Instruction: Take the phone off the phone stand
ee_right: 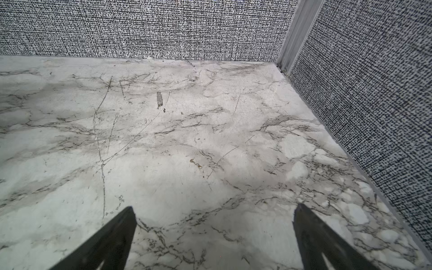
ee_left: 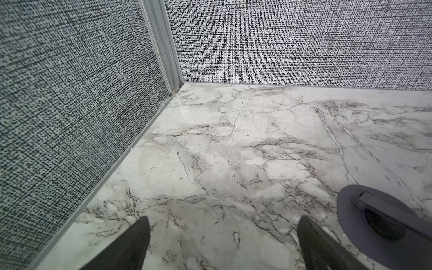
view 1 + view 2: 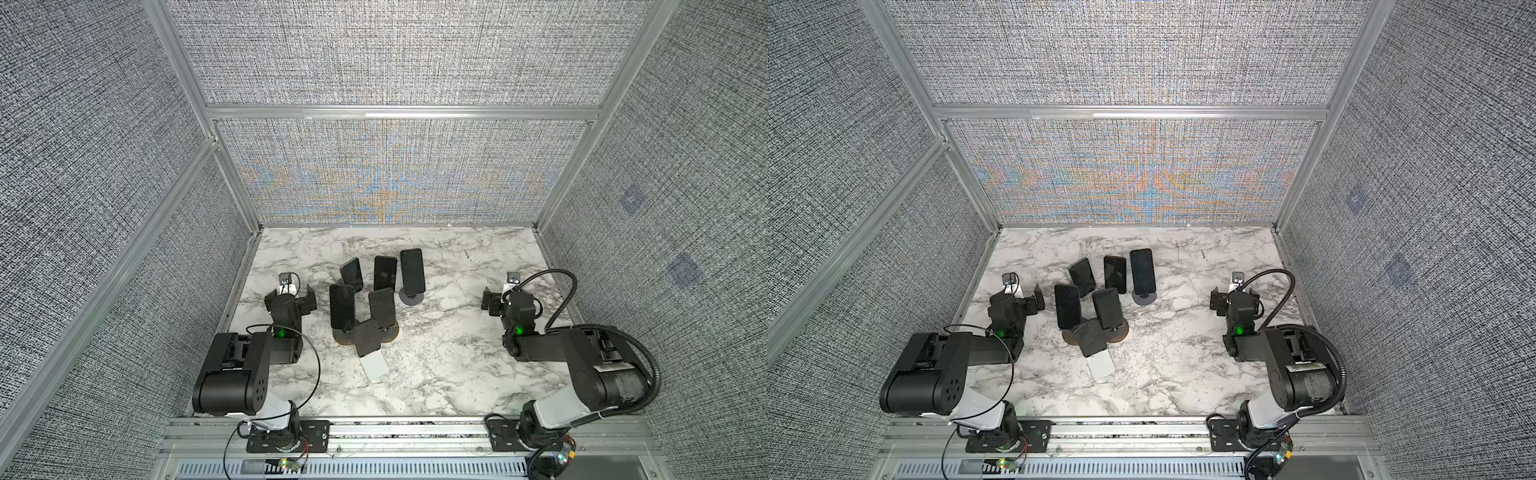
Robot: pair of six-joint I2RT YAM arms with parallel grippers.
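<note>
Left tool and right tool spread wide, holding nothing
Midway across, nearest the desk's front edge, a phone leans on its white phone stand, other phones crowded just behind. Best, I judge: pinch this phone by its long edges, lift along its tilt, clear of neighbours.

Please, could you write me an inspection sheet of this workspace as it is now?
Surface: marble-pattern table, fine scratches.
Job's things: six dark phones propped on stands, clustered mid-table; none removed yet.
Clutter: nothing seen.
Grippers: left gripper and right gripper open, empty, away from the phones.
Cables: black cable loops beside the left arm; ribbed hose on the right arm.
Surroundings: grey woven walls, aluminium frame.
</note>
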